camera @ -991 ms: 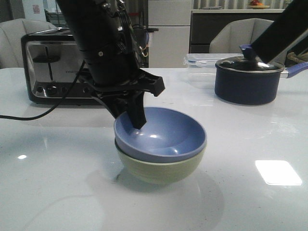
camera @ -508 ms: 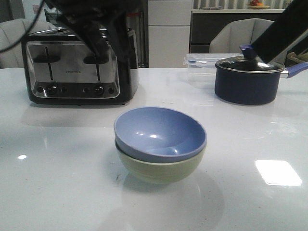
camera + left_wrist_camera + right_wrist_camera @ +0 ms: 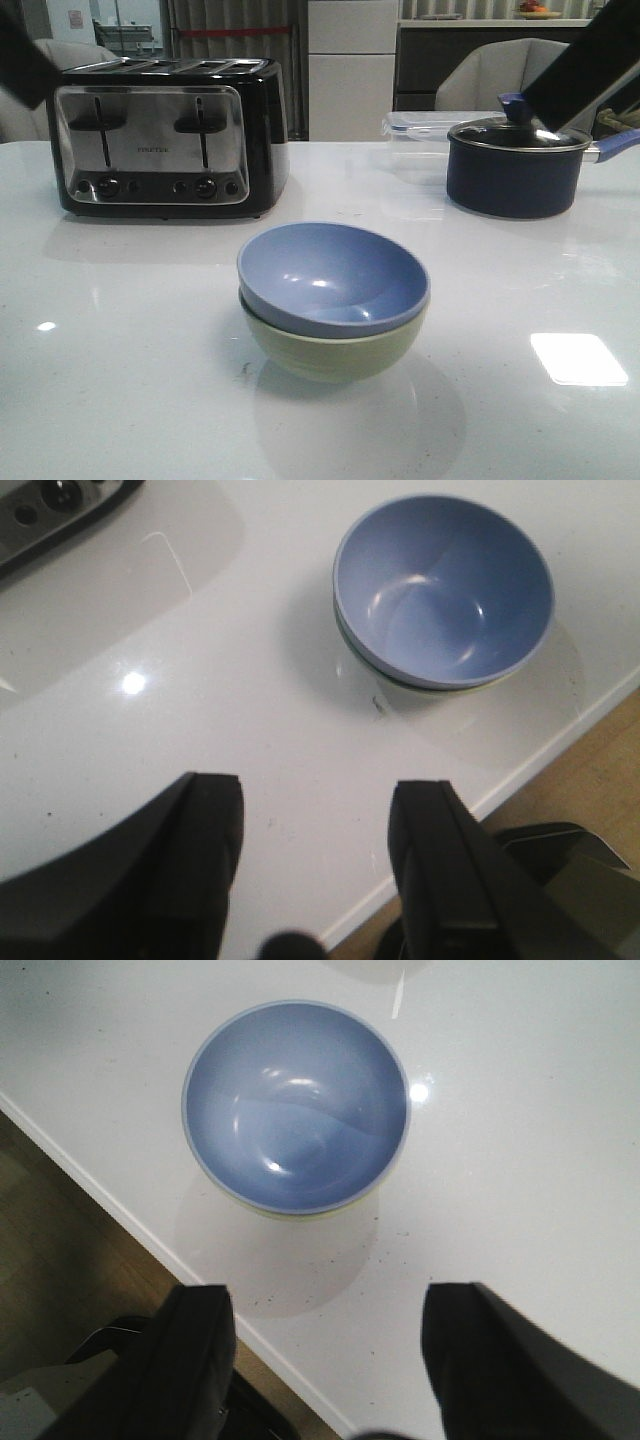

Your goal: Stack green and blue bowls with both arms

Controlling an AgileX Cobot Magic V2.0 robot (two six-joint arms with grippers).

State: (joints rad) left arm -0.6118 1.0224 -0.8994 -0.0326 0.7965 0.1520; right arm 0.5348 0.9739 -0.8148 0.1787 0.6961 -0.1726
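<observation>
Bare counter (image 3: 120,380) fills the lower left and lower right of the front view, around the blue bowl (image 3: 333,275) on the green bowl (image 3: 335,345). The toaster (image 3: 165,135) blocks the upper left, the saucepan (image 3: 515,165) the upper right. Between them the counter is open.
</observation>
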